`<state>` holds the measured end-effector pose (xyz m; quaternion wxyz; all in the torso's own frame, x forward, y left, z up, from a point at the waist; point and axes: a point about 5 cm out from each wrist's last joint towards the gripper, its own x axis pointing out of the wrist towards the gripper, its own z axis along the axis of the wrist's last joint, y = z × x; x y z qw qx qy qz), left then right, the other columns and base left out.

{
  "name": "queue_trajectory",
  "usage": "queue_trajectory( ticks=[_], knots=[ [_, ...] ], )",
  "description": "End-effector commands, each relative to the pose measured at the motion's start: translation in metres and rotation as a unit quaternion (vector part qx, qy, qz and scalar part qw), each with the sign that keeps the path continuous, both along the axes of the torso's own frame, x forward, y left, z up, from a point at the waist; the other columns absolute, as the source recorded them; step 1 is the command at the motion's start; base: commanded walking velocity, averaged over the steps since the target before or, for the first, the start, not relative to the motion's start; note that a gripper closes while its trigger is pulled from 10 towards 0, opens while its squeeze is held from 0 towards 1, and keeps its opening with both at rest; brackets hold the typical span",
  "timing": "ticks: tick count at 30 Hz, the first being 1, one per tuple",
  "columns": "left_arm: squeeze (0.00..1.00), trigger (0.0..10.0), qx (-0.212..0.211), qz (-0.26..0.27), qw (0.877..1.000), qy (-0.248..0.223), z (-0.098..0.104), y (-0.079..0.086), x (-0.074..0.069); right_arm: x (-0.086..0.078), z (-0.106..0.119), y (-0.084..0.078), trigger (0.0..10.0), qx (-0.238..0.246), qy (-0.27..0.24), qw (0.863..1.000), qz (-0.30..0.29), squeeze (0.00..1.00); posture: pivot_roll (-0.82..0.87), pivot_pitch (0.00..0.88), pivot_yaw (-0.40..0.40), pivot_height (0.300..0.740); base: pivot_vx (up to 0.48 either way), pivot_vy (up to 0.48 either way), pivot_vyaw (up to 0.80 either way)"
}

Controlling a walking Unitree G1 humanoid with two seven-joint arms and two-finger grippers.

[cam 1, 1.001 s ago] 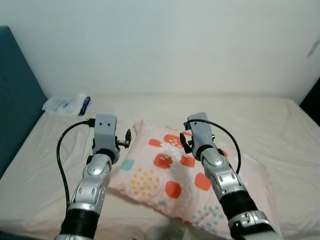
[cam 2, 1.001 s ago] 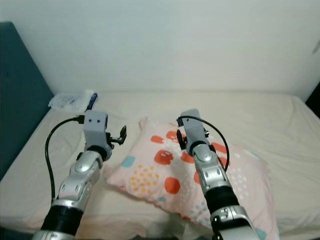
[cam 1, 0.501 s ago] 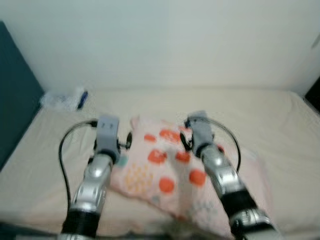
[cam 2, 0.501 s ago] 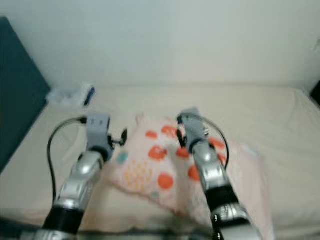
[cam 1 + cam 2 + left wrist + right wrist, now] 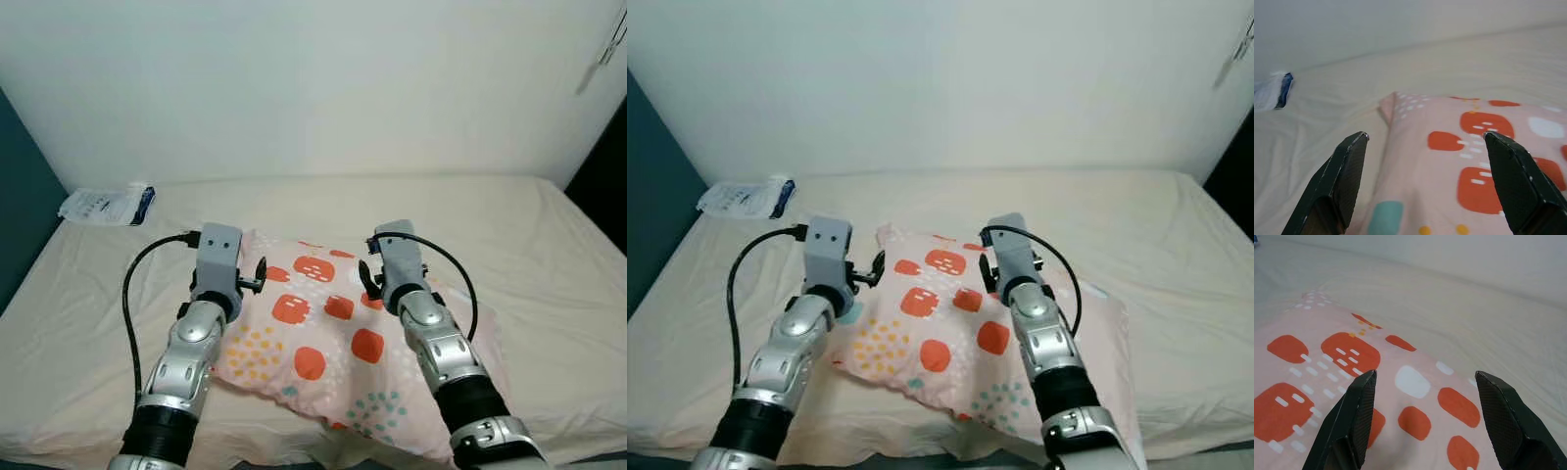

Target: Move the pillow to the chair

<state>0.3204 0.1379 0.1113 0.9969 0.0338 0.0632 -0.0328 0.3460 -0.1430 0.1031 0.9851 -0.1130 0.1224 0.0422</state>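
Cream bed (image 5: 549,245): pink pillow (image 5: 323,333), orange blotches, lies flat; our left gripper (image 5: 1422,183) and right gripper (image 5: 1422,418) spread wide above pillow, empty.

Soft matt cloth pillow (image 5: 323,333) on wrinkled cloth sheet (image 5: 509,235).

This is a bedroom in a home. A big bed (image 5: 549,255) with a cream sheet takes up most of the room. A soft pink pillow (image 5: 323,333) with red and orange spots lies on the bed. A dark blue headboard (image 5: 20,196) stands at one end. A plain white wall (image 5: 313,88) runs along the far side. A small white packet (image 5: 103,206) sits near the headboard.
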Motion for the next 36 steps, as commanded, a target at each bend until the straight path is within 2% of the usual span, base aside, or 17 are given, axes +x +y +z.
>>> queue_trajectory(
  ticks=[1, 3, 9, 11, 14, 17, 32, 36],
  knots=[
    [0.0, 10.0, 0.009, 0.022, 1.0, 0.011, -0.0039, 0.0067, 0.001, 0.0, 0.0029, -0.0016, 10.0, 0.012, -0.007, 1.0, -0.011, 0.0, 0.0, 0.071, 0.017, 0.74, 0.0, 0.0, 0.0],
    [0.0, 10.0, 0.013, 0.036, 0.999, 0.011, -0.0041, 0.0097, 0.0019, 0.0004, 0.0051, -0.0023, 10.0, 0.017, -0.012, 1.0, -0.009, 0.0, 0.0, 0.07, 0.016, 0.74, 0.0, 0.0, 0.0],
    [0.0, 10.0, 0.003, 0.032, 0.999, 0.007, -0.003, 0.0084, 0.0032, 0.0008, 0.0073, 0.0012, 10.0, 0.024, -0.016, 1.0, 0.005, 0.0, 0.0, 0.071, 0.01, 0.74, 0.0, 0.0, 0.0],
    [0.0, 10.0, 0.0, 0.033, 0.999, 0.025, -0.006, 0.0083, 0.0027, 0.001, 0.0068, 0.0018, 10.0, 0.026, -0.013, 1.0, 0.004, 0.0, 0.01, 0.07, 0.009, 0.74, 0.0, 0.0, 0.0],
    [0.0, 10.0, -0.01, 0.039, 0.999, 0.029, -0.0074, 0.0095, 0.0022, 0.001, 0.0067, 0.0026, 10.0, 0.026, -0.012, 1.0, 0.004, 0.0, 0.0, 0.072, 0.009, 0.74, 0.0, 0.48, 0.0],
    [0.0, 10.0, -0.006, 0.028, 1.0, 0.01, -0.0035, 0.0085, 0.0016, 0.0007, 0.006, 0.0026, 10.0, 0.025, -0.011, 1.0, 0.005, 0.0, 0.01, 0.075, 0.007, 0.74, 0.0, 0.16, 0.0],
    [0.0, 10.0, -0.007, 0.027, 1.0, 0.002, -0.0014, 0.0052, 0.0011, -0.0004, 0.0044, 0.0013, 10.0, 0.022, -0.009, 1.0, 0.005, 0.0, 0.01, 0.076, 0.007, 0.74, 0.0, 0.0, 0.0],
    [0.0, 10.0, -0.006, 0.03, 1.0, 0.0, -0.001, 0.0066, 0.001, -0.0009, 0.0042, -0.0008, 10.0, 0.033, -0.008, 0.999, -0.003, 0.0, 0.0, 0.077, 0.009, 0.72, 0.0, 0.0, 0.0]
  ],
)
